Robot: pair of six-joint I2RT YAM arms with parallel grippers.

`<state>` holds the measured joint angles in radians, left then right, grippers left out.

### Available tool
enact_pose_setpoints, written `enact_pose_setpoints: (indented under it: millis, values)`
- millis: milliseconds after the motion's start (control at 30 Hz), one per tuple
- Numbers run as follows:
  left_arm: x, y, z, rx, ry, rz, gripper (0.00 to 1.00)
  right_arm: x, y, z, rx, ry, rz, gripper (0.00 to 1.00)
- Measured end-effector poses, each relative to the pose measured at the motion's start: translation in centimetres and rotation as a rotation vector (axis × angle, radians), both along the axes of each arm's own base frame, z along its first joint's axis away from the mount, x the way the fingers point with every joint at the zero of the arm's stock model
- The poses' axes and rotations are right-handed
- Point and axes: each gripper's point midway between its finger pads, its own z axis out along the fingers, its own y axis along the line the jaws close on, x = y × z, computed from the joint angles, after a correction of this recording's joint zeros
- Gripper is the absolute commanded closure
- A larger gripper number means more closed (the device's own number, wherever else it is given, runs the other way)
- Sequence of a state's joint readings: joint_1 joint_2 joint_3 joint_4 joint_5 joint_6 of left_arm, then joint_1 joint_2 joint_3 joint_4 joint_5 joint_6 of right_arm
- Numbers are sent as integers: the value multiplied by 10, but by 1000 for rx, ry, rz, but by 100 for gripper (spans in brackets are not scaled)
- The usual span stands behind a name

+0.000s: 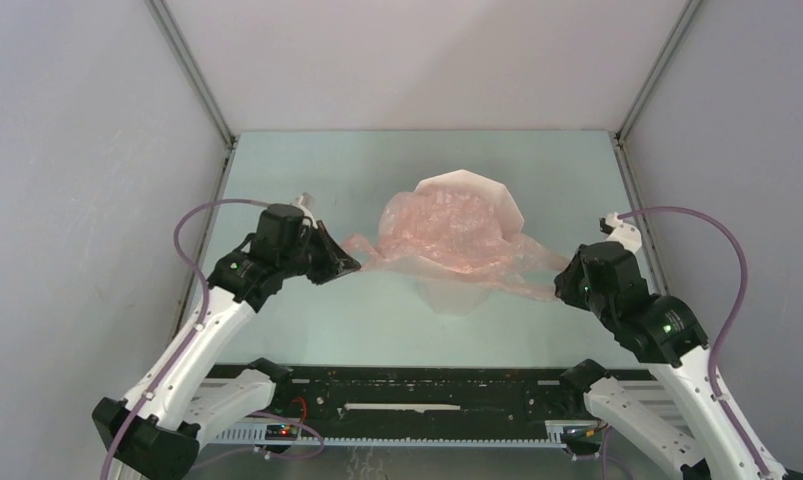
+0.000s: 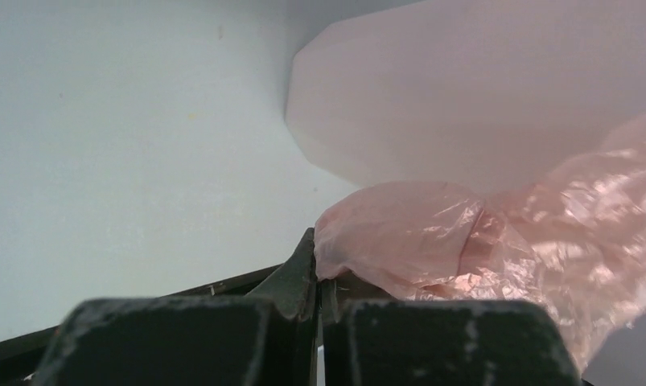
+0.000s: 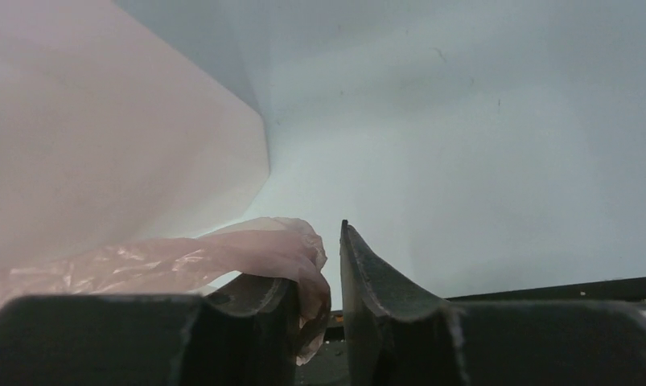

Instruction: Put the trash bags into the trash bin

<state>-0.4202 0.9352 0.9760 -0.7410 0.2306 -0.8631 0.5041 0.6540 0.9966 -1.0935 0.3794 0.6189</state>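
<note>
The pale-pink trash bag lies crumpled over the mouth of the white trash bin in the middle of the table, its ends stretched out left and right. My left gripper is shut on the bag's left end; in the left wrist view the bag bunches out from the pinched tips of the left gripper, below the bin wall. My right gripper is at the bag's right end. In the right wrist view the right gripper is open. The bag hangs over one finger beside the bin.
Grey enclosure walls stand on the left, the right and at the back. A black rail with the arm bases runs along the near edge. The pale table top shows around the bin.
</note>
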Motion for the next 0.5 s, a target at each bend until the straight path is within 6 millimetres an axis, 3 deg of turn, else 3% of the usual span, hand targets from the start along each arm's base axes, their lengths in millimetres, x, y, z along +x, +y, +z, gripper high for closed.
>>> enact_pose_setpoints:
  millis: [100, 167, 333, 500]
  values:
    - [-2, 1, -23, 28, 57, 0, 100, 9, 3, -4, -15, 14, 12, 63]
    - [5, 0, -29, 47, 66, -8, 94, 17, 8, -6, -22, 26, 34, 58]
    - [25, -3, -31, 118, 42, -54, 49, 31, 21, -12, -41, 61, 93, 39]
    - [24, 2, -11, 166, -83, -132, 20, 28, 34, -3, -15, 64, 191, 28]
